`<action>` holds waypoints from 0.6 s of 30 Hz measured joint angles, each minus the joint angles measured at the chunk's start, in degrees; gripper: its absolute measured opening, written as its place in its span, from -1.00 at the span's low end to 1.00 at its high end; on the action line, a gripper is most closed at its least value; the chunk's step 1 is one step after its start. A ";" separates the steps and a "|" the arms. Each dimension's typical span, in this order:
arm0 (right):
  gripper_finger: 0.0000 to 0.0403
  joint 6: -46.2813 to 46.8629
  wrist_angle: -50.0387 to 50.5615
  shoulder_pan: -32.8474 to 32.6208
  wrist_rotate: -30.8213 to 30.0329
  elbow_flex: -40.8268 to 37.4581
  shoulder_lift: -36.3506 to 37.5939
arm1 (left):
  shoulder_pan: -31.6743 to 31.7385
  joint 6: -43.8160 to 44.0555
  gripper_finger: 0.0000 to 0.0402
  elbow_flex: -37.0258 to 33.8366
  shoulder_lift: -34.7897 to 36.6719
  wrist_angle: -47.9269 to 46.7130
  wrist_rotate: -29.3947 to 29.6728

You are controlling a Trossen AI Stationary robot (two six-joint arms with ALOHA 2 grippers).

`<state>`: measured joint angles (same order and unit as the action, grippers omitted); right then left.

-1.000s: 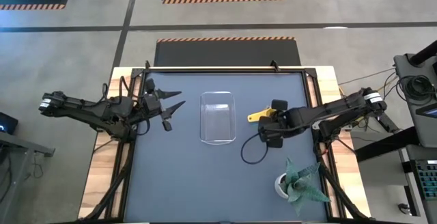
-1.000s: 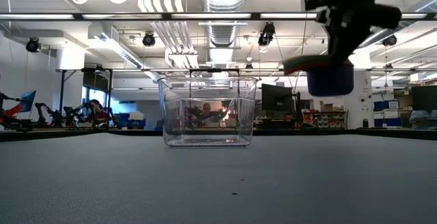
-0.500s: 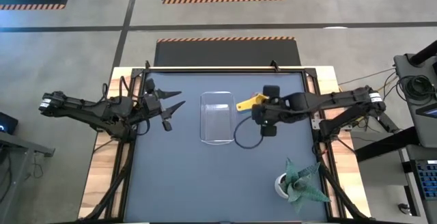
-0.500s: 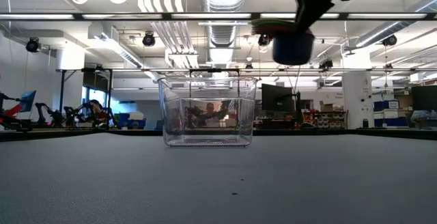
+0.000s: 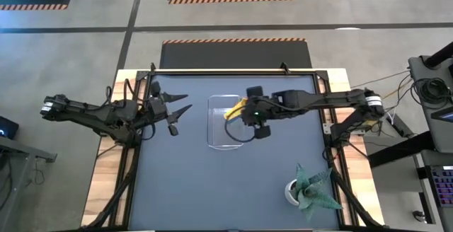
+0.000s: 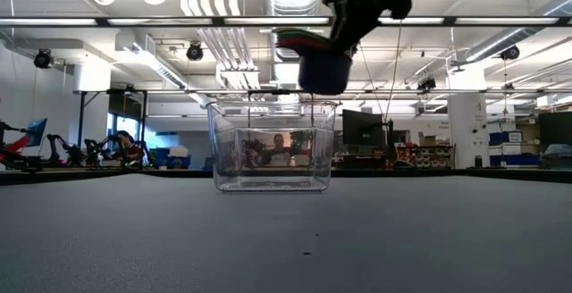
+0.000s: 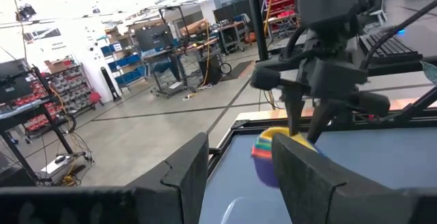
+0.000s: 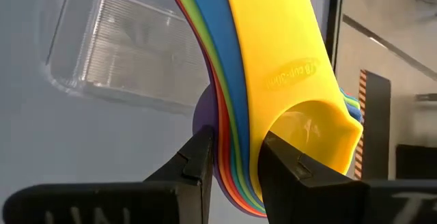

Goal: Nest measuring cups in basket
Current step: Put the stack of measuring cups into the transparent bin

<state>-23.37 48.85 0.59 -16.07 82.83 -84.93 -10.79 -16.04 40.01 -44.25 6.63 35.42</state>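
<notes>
Cups point(image 8: 273, 80) sit nested in one stack, lower ones mostly hidden under yellow. Right gripper point(image 5: 249, 112) clamps them above basket point(image 5: 219, 136) right rim; low view shows them airborne. Left gripper point(image 5: 178, 105) part open, off left.

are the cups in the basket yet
Not yet. The right gripper holds the nested measuring cups above the rim of the empty basket.

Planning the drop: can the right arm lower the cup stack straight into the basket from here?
Not yet. The right gripper holds the nested measuring cups above the basket's right rim and must move them further left first; the basket is open-topped, nothing blocks it, and the left gripper waits well aside.
</notes>
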 joint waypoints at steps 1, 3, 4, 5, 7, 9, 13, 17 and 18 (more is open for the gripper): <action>-0.63 -0.65 0.07 0.24 0.33 0.97 -1.09 | 0.00 -0.01 -0.28 0.00 0.00 -0.01 0.00; -0.63 -2.14 0.10 0.58 1.71 2.75 -3.06 | 0.00 -0.01 -0.28 0.00 0.00 0.00 0.00; -0.63 -2.90 0.16 0.66 2.28 3.63 -4.08 | 0.00 -0.01 -0.28 0.00 0.00 -0.01 0.00; -0.63 -3.61 0.11 0.66 2.66 4.49 -4.95 | 0.00 -0.01 -0.28 0.00 0.00 -0.02 0.00; -0.63 -5.57 0.18 0.56 3.04 5.96 -6.46 | 0.00 -0.01 -0.28 0.00 0.00 -0.02 0.00; -0.63 -7.10 0.29 0.55 3.12 7.56 -7.83 | 0.00 -0.01 -0.28 0.00 0.00 -0.03 0.00; -0.63 -9.68 0.03 0.74 4.42 10.38 -10.20 | -0.02 0.01 -0.28 0.00 0.04 -0.24 -0.02; -0.63 -10.83 0.09 2.13 8.74 12.30 -11.82 | -0.02 0.01 -0.28 0.00 0.11 -0.20 -0.02; -0.63 -11.75 0.12 2.47 10.50 12.37 -12.09 | -0.02 0.01 -0.28 0.00 0.11 -0.27 -0.02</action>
<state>-35.12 48.96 3.07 -5.57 95.21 -97.02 -10.81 -16.03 40.01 -44.14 6.36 35.40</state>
